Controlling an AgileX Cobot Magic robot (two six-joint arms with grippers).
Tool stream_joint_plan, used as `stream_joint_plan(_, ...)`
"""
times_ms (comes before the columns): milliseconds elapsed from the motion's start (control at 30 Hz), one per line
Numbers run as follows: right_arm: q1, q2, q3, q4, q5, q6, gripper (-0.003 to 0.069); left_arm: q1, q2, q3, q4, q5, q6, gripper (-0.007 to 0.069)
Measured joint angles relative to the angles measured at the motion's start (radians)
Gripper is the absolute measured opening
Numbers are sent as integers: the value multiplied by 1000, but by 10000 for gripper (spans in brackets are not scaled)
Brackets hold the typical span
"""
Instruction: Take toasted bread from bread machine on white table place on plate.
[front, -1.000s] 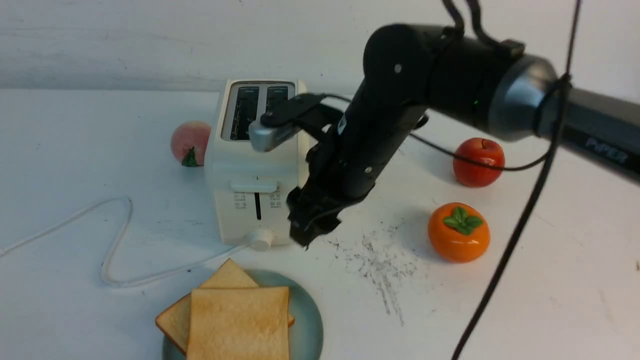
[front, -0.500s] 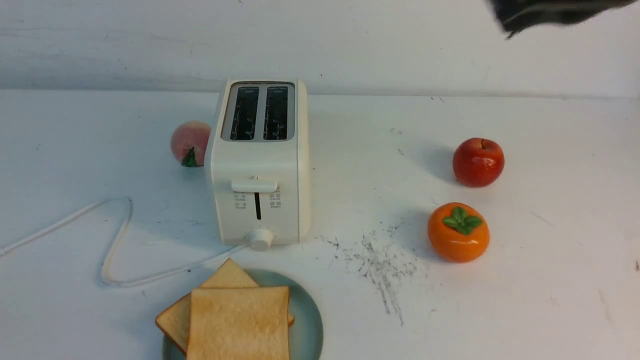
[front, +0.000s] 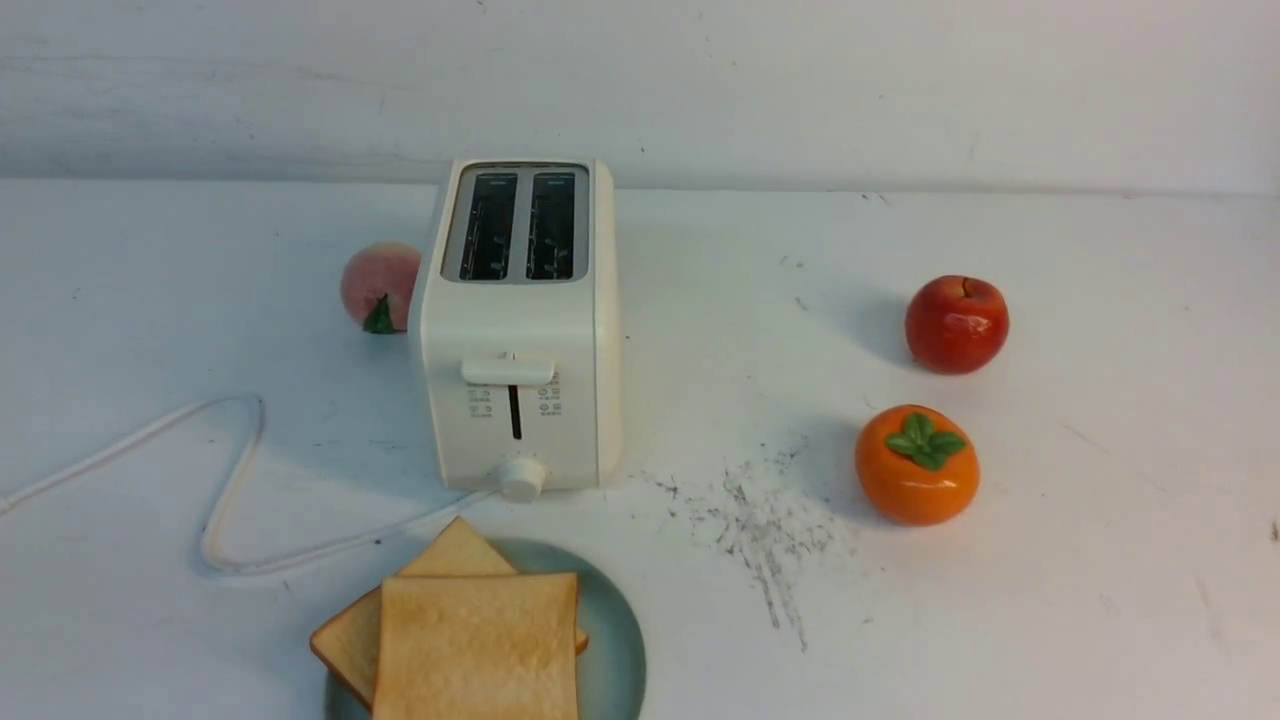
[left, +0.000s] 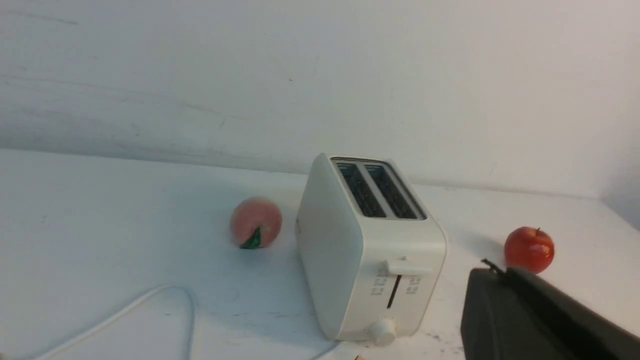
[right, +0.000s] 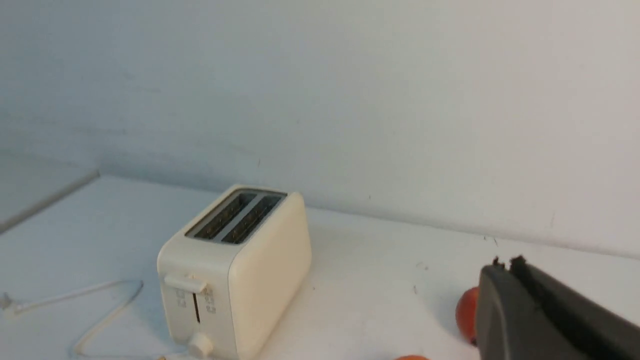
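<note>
White table (front: 1050, 620) against a plain white wall, seen from the robot's side, with no arm in the front view. Near the middle stands the bread machine (front: 520, 400), upright, its long axis running from near to far, its lever face and round knob turned toward the robot; both top slots run the same way and look empty. Just in front of it sits the plate (front: 612, 650), cut off by the lower edge of the view. The toasted bread (front: 478, 645) lies flat on the plate as two overlapping slices: the upper one square to the view, the lower one turned so a corner points at the toaster. A white cord (front: 235, 470) loops away on the left. A peach (front: 378, 283) sits just beside the toaster's left side. Well apart on the right are a red apple (front: 957, 325) and an orange persimmon (front: 917, 465), with dark scratch marks (front: 765, 530) between persimmon and toaster. Nothing stands between toaster and plate. In the wrist views the left gripper (left: 500, 270) and right gripper (right: 507, 265) show closed, empty jaws.
</note>
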Motion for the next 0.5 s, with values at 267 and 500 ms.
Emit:
stream_joint_plan(267, 0, -249, 335, -216, -127, 283, -5, 0, 0, 198, -84, -342, 0, -13)
stream_joint_plan(500, 0, -249, 371, -262, -130, 304, 1, 0, 1, 267, -103, -413, 0, -11)
